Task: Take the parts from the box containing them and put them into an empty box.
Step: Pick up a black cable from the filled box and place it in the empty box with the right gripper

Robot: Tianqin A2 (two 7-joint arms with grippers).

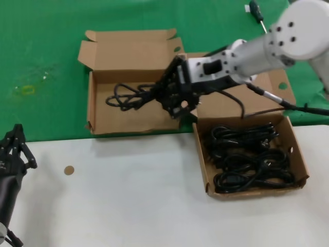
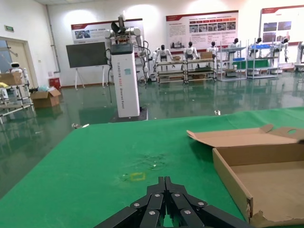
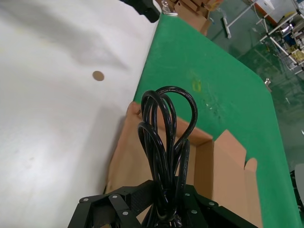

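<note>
My right gripper (image 1: 165,95) is shut on a coiled black power cord (image 1: 128,96) and holds it over the floor of the smaller cardboard box (image 1: 100,116), the one with the rounded-tab lid. In the right wrist view the cord's loops (image 3: 164,137) stick out from between the fingers (image 3: 128,199) above that box (image 3: 223,175). The larger box (image 1: 303,167) at the right holds several more black cords (image 1: 249,157). My left gripper (image 1: 19,146) is parked at the near left, shut and holding nothing; the left wrist view shows its tips (image 2: 165,183) pressed together.
A dark-handled screwdriver (image 1: 255,10) lies on the green mat at the far right. A small brown disc (image 1: 68,170) sits on the white table. The smaller box's wall (image 2: 230,178) is to the side of my left gripper.
</note>
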